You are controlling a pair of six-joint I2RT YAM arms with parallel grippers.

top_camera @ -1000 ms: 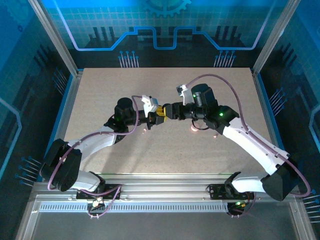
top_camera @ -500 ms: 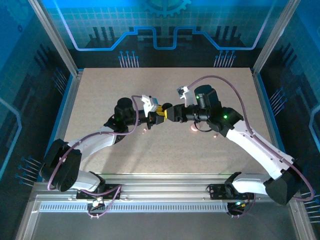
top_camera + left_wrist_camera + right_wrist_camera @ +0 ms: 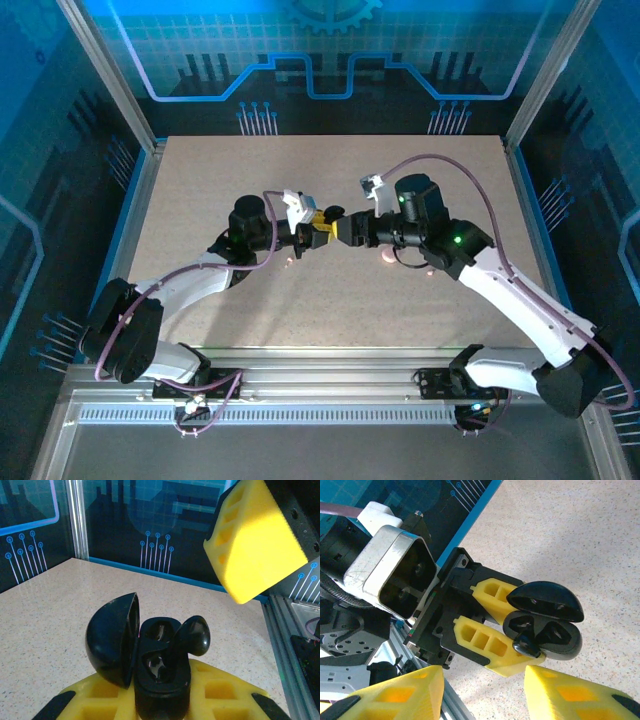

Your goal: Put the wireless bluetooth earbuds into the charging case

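My left gripper (image 3: 160, 702) is shut on a black charging case (image 3: 162, 680), held upright between its yellow fingers (image 3: 480, 640) with the lid (image 3: 110, 640) swung open. One black earbud (image 3: 195, 635) stands half out of the left socket, leaning over the rim; the other socket looks empty. In the right wrist view the case (image 3: 562, 640) and the earbud (image 3: 526, 646) lie just beyond my right gripper (image 3: 485, 700), which is open with nothing between its pads. From above, the left gripper (image 3: 318, 230) and the right gripper (image 3: 343, 227) meet tip to tip over mid-table.
A small pale pink round spot (image 3: 388, 257) lies on the speckled tabletop (image 3: 200, 190) under the right arm; I cannot tell what it is. A smaller pale speck (image 3: 291, 262) lies below the left wrist. Blue walls ring the table.
The right arm has drawn back a little to the right, away from the left gripper. The left arm and the case have stayed put.
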